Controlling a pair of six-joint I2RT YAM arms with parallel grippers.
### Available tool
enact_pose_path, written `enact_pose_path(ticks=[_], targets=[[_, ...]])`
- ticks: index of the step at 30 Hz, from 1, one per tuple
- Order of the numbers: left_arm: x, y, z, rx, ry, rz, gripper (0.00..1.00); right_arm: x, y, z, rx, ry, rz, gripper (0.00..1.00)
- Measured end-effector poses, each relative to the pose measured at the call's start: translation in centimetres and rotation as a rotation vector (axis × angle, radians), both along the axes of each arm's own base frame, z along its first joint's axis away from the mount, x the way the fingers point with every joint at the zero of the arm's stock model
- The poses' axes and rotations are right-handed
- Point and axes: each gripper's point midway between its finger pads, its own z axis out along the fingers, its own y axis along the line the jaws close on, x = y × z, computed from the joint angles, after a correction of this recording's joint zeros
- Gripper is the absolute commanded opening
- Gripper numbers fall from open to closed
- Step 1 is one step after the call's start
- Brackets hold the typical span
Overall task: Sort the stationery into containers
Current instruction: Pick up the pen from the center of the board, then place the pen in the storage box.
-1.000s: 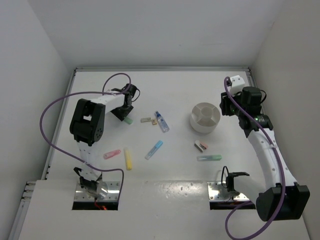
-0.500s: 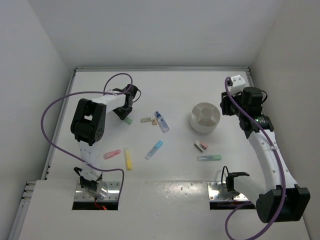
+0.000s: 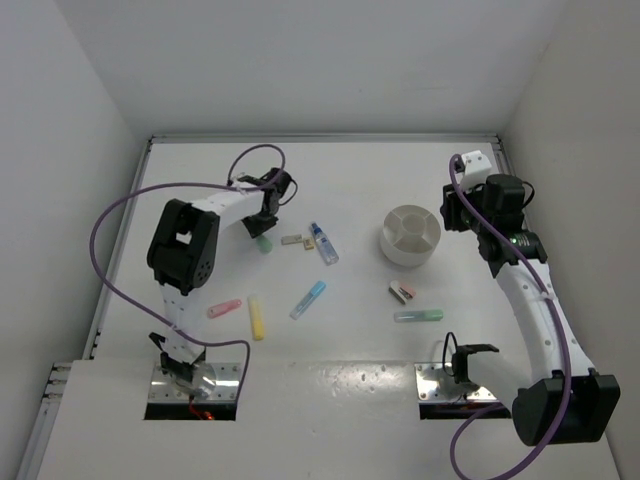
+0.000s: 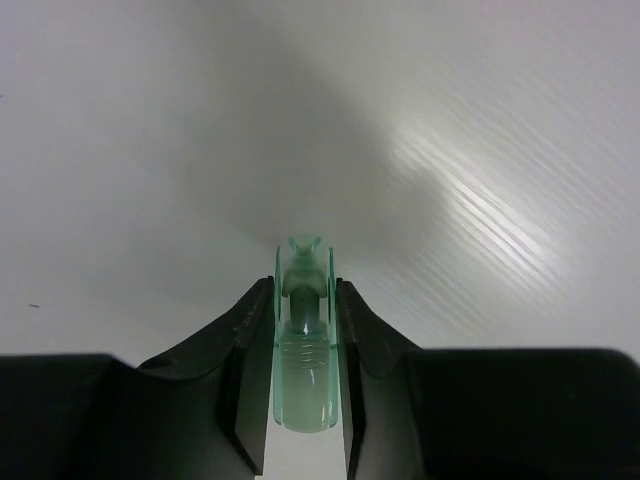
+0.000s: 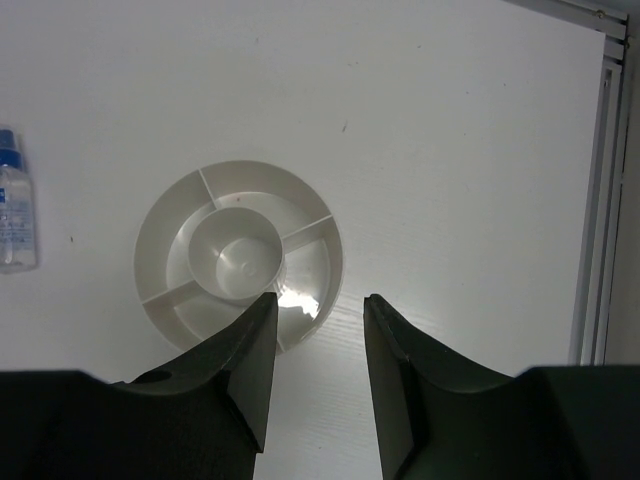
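I am gripping the green stick (image 4: 303, 380) in my left pincer (image 4: 304, 290), down by the worktop (image 3: 350, 180) left of the tan blocks (image 3: 291, 240), and next I am probably lifting and carrying it to the dish (image 3: 405, 254), where my right pincer (image 5: 318, 300) is hanging half-open, empty.

The right wrist view's left edge crops the blue-capped bottle (image 5: 15, 215).

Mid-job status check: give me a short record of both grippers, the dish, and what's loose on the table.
left gripper: shut on green stick
right gripper: open, empty, beside the white dish
white dish contents: nothing visible inside
loose on table: pink stick, yellow stick, blue stick, bottle, second green stick, small blocks
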Motion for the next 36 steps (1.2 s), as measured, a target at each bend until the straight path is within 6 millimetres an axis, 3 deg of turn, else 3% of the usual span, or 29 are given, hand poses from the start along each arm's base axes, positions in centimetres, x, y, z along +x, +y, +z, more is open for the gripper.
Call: enact_pose_path(ticks=[3,7,11,13,24,32,36], targets=[[0.6,-3.6,2.6,0.025,-0.053,-0.156,0.00,0.0,0.0,0.0,-0.001,-0.002,-0.001,0.41],[1.4,-10.6,8.2,0.023,-0.225,-0.420,0.00,0.2,-0.2,-0.1,-0.006,0.000,-0.011,0.41],[1.6,-17.1,13.5,-0.064,-0.416,-0.641,0.00,0.3,-0.3,-0.4,-0.009,0.011,-0.016,0.41],[1.9,-19.2,14.9,-0.134,-0.495,-0.732,0.00,0.3,-0.3,-0.6,-0.010,0.015,-0.018,0.41],[3.1,-27.4,15.1,-0.426,-0.649,-1.023,0.00,0.4,-0.6,-1.5,-0.018,0.037,-0.029,0.41],[1.0,-32.4,18.4,-0.498,-0.872,-1.181,0.00,0.5,-0.6,-1.7,-0.019,0.043,-0.032,0.41],[-0.5,-33.6,17.6,-0.504,-0.904,-1.246,0.00,0.5,-0.7,-1.8,-0.021,0.044,-0.035,0.41]])
